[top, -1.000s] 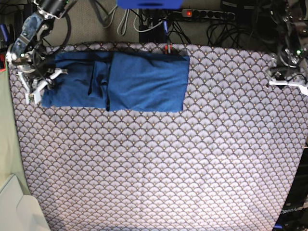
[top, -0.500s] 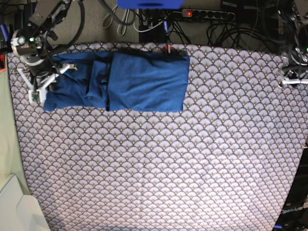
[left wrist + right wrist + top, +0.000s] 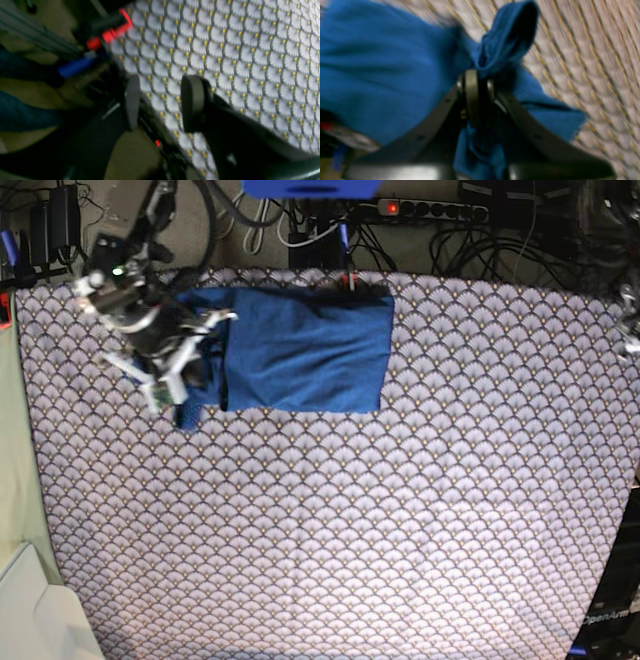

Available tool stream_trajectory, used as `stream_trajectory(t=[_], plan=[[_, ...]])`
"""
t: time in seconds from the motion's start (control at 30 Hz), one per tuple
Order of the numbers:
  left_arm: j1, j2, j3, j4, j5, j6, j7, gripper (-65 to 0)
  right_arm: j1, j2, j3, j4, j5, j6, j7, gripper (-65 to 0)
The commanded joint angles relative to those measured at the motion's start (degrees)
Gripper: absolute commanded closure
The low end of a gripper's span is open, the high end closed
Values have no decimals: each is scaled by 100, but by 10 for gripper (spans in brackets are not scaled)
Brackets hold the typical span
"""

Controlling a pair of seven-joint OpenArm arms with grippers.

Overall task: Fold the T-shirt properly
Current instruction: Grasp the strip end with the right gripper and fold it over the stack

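Observation:
The blue T-shirt (image 3: 305,350) lies as a folded strip at the back of the table, its right part flat. My right gripper (image 3: 188,365) is shut on the shirt's left end and holds it bunched and raised over the folded part, with a tail of cloth hanging below. In the right wrist view the pads (image 3: 471,95) pinch a blue fold of the T-shirt (image 3: 382,62) that sticks up above them. My left gripper (image 3: 160,100) hangs open and holds nothing, over the table's edge, away from the shirt.
The scallop-patterned tablecloth (image 3: 350,530) covers the table. A red clamp (image 3: 347,280) sits at the back edge by the shirt; a clamp (image 3: 117,27) also shows near my left gripper. A power strip (image 3: 430,210) and cables lie behind. A white bin (image 3: 30,610) stands at the front left.
My right gripper has lifted the shirt's left end and carried it rightward from the table's left edge toward the folded middle. The left arm has drawn back to the right edge.

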Motion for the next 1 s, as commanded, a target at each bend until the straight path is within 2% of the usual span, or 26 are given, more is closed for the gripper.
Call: stream_trajectory(t=[0.0, 0.1, 0.2, 0.3, 0.43, 0.57, 0.7, 0.83, 0.97], plan=[[81, -212, -119, 100, 63, 24, -108, -267, -93, -9, -209, 88, 93, -345, 235, -11], [142, -441, -312, 91, 63, 15, -117, -267, -313, -9, -947, 97, 93, -1347, 675, -11], [151, -537, -488, 91, 63, 15, -117, -267, -383, -9, -1501, 88, 93, -2147, 921, -11], [160, -599, -602, 91, 63, 15, -117, -267, -401, -9, -2011, 71, 93, -2885, 1088, -11], [160, -616, -716, 73, 63, 15, -117, -267, -348, -9, -2688, -26, 93, -3606, 1097, -11], [169, -616, -725, 73, 63, 15, -117, -267, -339, -9, -3162, -395, 93, -3659, 1114, -11], [169, -590, -804, 73, 63, 15, -99, -267, -357, -9, -3286, -835, 93, -3659, 1378, -11], [125, -599, -804, 100, 63, 15, 270, -267, -330, -9, -3409, -1187, 93, -3659, 1413, -11], [116, -581, -804, 100, 63, 15, 314, -267, -119, -9, -3646, -1301, 93, -3676, 1361, -11]])
